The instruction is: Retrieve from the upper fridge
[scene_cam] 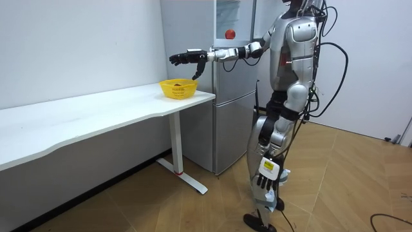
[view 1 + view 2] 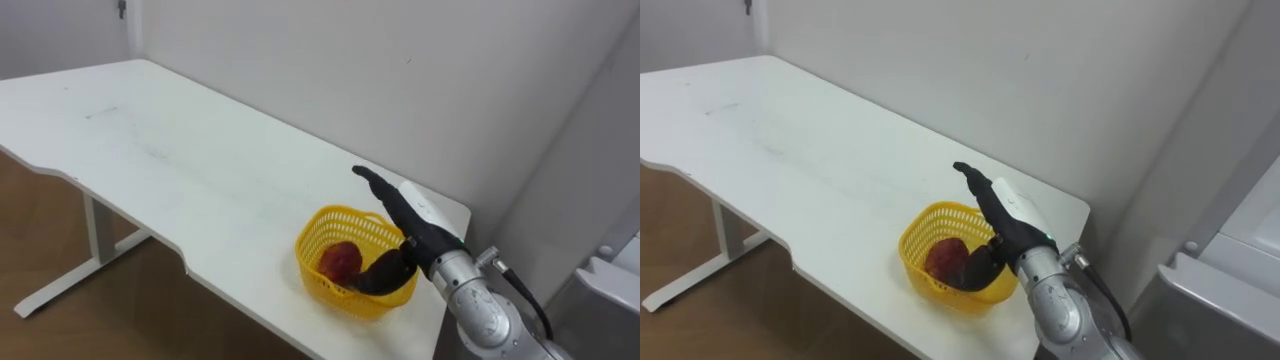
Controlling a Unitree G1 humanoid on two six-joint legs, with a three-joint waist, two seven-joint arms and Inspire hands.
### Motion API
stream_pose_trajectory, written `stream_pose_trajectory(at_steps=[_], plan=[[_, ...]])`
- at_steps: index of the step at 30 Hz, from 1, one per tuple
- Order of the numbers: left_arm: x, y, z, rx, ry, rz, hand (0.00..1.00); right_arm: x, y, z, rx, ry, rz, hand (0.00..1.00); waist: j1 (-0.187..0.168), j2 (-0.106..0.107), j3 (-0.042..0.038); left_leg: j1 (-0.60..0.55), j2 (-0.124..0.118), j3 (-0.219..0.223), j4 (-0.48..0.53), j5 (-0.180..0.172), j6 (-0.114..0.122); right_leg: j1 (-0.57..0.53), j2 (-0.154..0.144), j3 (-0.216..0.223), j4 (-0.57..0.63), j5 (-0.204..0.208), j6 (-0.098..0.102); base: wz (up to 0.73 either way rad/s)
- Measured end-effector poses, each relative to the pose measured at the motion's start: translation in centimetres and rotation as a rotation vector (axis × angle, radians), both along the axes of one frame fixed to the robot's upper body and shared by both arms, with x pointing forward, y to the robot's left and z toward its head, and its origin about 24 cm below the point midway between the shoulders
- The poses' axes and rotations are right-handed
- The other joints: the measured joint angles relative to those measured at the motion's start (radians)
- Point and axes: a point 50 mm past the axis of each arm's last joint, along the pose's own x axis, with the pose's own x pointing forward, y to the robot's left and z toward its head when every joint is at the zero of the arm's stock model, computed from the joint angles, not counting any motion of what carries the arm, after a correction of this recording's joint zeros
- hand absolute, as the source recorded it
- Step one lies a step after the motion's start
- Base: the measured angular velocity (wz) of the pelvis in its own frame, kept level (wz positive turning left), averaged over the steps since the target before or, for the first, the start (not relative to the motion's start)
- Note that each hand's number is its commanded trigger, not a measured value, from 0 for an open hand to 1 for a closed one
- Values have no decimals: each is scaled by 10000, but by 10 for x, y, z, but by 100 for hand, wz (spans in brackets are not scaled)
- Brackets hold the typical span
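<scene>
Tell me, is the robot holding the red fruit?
No, the fruit isn't held. The right hand is open above the basket, and the fruit lies inside it. The left hand hangs by the leg.

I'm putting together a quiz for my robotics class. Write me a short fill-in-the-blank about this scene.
The basket on the table is ____ in colour.
Inside it lies a ____ fruit.
The robot's ____ hand is held above the basket.
Missing words: yellow; red; right.
</scene>
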Motion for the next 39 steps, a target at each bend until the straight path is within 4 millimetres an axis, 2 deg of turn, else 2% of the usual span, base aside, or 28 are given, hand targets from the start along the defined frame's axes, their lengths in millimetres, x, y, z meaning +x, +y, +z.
stream_pose_trajectory(at_steps=[3,9,20,24,26,28,29,31,32,34,35,36,39], plan=[[0,0,0,7,5,-11,0,0,-2,-1,-62,37,-52,0,-6,41,30,0,0,2,6,0,0,3,3,1,-1,0,0,0],[2,-1,1,-38,-203,-66,0,1,-6,-5,-259,169,-200,0,-15,62,38,-21,0,6,2,-1,-2,-6,4,2,-13,0,0,0],[8,-3,3,-111,-508,-160,0,1,-8,-3,285,204,-248,0,-87,135,-6,20,1,8,128,0,-2,24,7,2,-23,1,-1,0],[9,-4,3,-141,-570,-181,0,-2,3,16,943,-475,238,0,-284,258,-17,15,7,64,130,0,-2,13,4,21,-22,3,-4,-2],[9,-4,3,-148,-567,-185,0,-4,3,28,1252,-1020,342,0,-334,379,8,17,12,89,122,0,-3,24,4,21,-21,4,-5,-2],[7,-5,2,-223,-611,-107,0,-9,3,40,1728,-1676,312,0,-481,509,-17,69,7,87,143,-1,-2,110,5,76,-24,4,-6,5],[5,-6,2,-257,-603,-79,0,-11,3,42,1922,-1860,322,0,-524,572,-6,136,6,93,143,-3,1,164,5,120,-22,5,-6,0],[-2,-11,0,-381,-542,67,0,-26,3,50,2538,-2599,467,0,-558,824,-115,280,3,228,126,-38,29,207,0,256,-2,5,-4,-16],[-4,-12,-1,-388,-521,87,0,-29,3,52,2665,-2779,520,0,-586,900,-108,339,2,267,105,-38,29,219,-9,272,7,5,-4,-19],[-12,-16,-2,-440,-449,146,0,-46,6,57,3064,-3337,772,0,-823,1172,-146,418,13,422,-37,-35,32,195,-12,382,1,5,-4,-19],[-13,-17,-3,-473,-471,174,0,-50,6,57,3193,-3449,862,0,-892,1243,-139,490,22,477,-47,-33,32,217,-10,422,2,5,-4,-22],[-22,-19,-3,-512,-380,250,0,-59,4,53,3429,-3532,930,0,-1029,1413,-136,675,36,586,-110,-32,34,333,-2,528,-2,5,-4,-29],[-36,-23,-4,-608,-213,376,0,-79,-2,38,3655,-3425,608,0,-1428,1762,-276,883,74,895,-373,-36,39,336,19,828,34,0,4,-31]])
